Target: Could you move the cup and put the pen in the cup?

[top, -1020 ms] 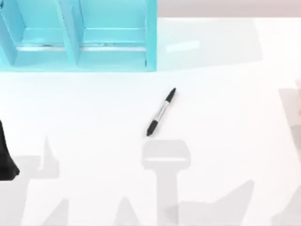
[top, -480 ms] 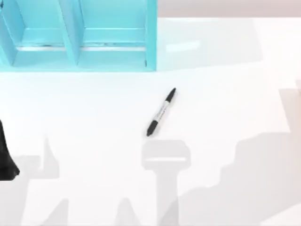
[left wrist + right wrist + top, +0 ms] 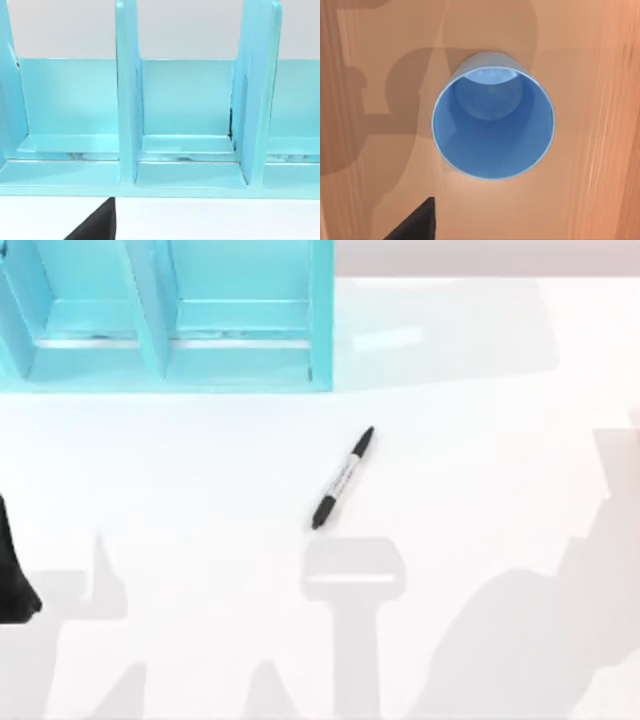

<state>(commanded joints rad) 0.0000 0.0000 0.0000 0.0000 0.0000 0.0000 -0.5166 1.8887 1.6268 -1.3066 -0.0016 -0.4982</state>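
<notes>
You have the pen [image 3: 343,478] lying flat on the white bench [image 3: 200,470], near its middle, slanted with one black end toward the turquoise shelf unit [image 3: 165,315] and the other toward you; nothing touches it, and it has not shifted over the last second. What has changed is the shadow at the right of the bench: it has swollen and spread inward from the right edge in the top view, which suggests your right arm is moving somewhere above that side.

The right wrist view looks straight down into the blue cup [image 3: 492,125], upright and empty, standing on a wood-toned surface [image 3: 590,150]. Where that surface sits relative to the bench cannot be told. A dark piece of the right claw [image 3: 415,225] shows at the frame's edge, apart from the cup; whether that claw is spread or pressed together cannot be told.

Your left arm stays parked at the left edge of the bench, its wrist facing the shelf unit's empty compartments. A dark piece of the left claw [image 3: 95,225] shows there too, and again you cannot tell its state.

Judging by this, you are lining up over the cup: grasping it comes first, then the pen.
</notes>
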